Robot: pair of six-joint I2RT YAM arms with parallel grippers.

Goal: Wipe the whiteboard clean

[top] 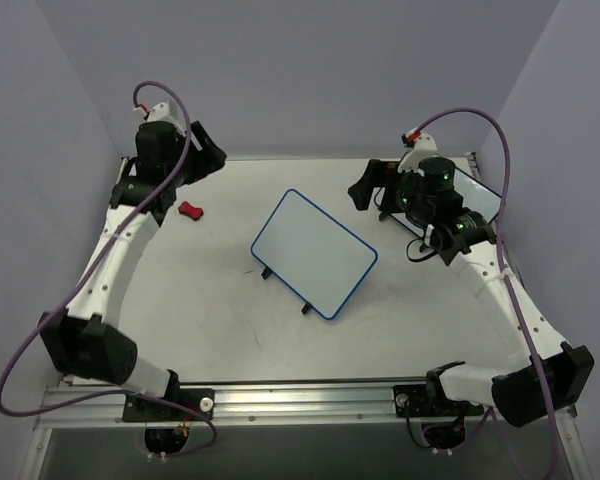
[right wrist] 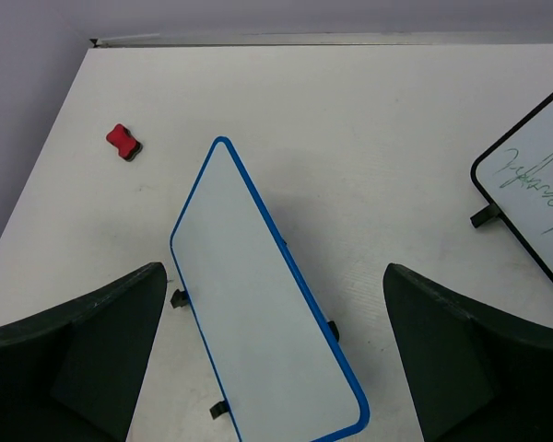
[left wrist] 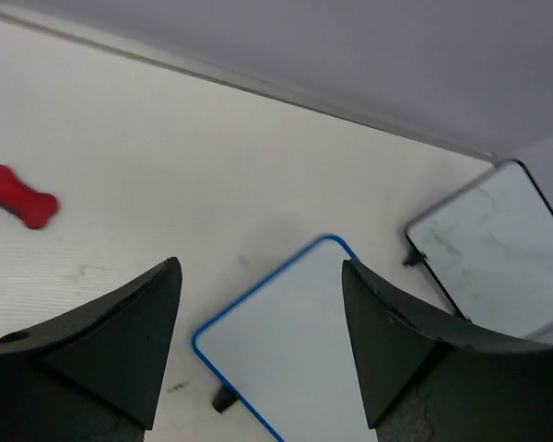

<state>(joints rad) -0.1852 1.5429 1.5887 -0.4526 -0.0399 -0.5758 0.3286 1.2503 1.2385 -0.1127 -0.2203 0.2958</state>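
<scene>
The left gripper [top: 206, 152] stands wide apart and holds nothing; in its wrist view the two dark fingers [left wrist: 120, 341] frame bare table and one corner of the blue-framed whiteboard [top: 315, 252]. It hangs off that board's far left. The right gripper [top: 365, 186] is likewise spread wide and empty, off the board's far right corner, and its wrist camera looks along the board between its fingers [right wrist: 83, 341].

The blue-framed whiteboard lies on the white table [top: 230, 330], near the middle, between the two arms. In the top view its long axis runs on a diagonal from far left to near right. Small black feet show along its near left long edge. Its face looks blank in all three views, with no writing or label to read.

A red, bone-shaped eraser [top: 190, 210] lies on the table to the left of this board, apart from it and from the left gripper.

To the right of the blue-framed board, well apart, is a black-framed whiteboard [right wrist: 539, 207]; the right arm hides much of it in the top view. It bears a green handwritten scrawl [right wrist: 533, 178] that is too loose to read. No brand or printed label shows on either board or on the eraser
</scene>
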